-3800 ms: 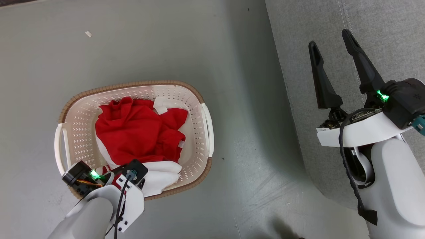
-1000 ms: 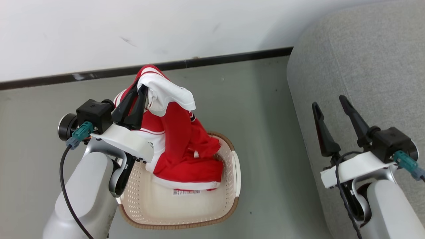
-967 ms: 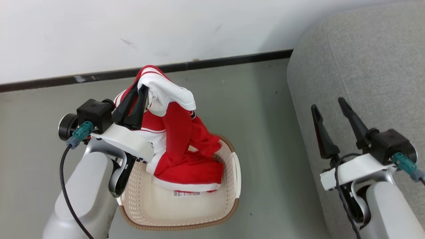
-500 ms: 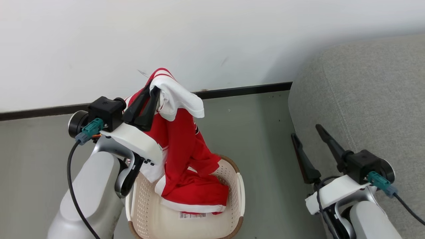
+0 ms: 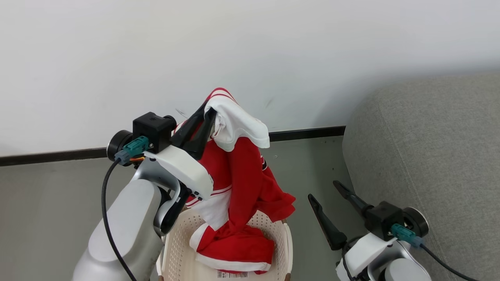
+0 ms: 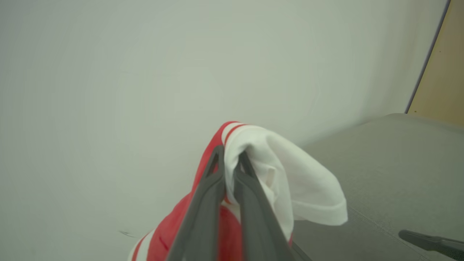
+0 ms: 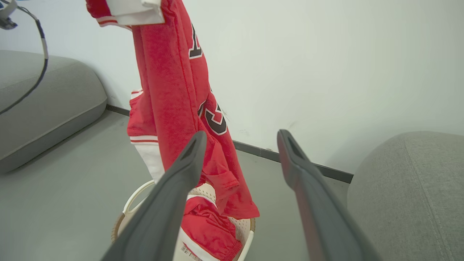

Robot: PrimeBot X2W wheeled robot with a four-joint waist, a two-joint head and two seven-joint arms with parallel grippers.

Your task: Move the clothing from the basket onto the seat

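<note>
One red jersey (image 5: 243, 177), white-trimmed, black-numbered

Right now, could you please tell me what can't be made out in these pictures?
- Basket: head view, its near end is cut off by the bottom edge, its left side hidden by the left arm.
- Label: head view, too small to read.
- Jersey number: right wrist view, folds hide part of the digits.
- Clothing in the basket: head view, folds hide whether it joins the hanging jersey.
</note>
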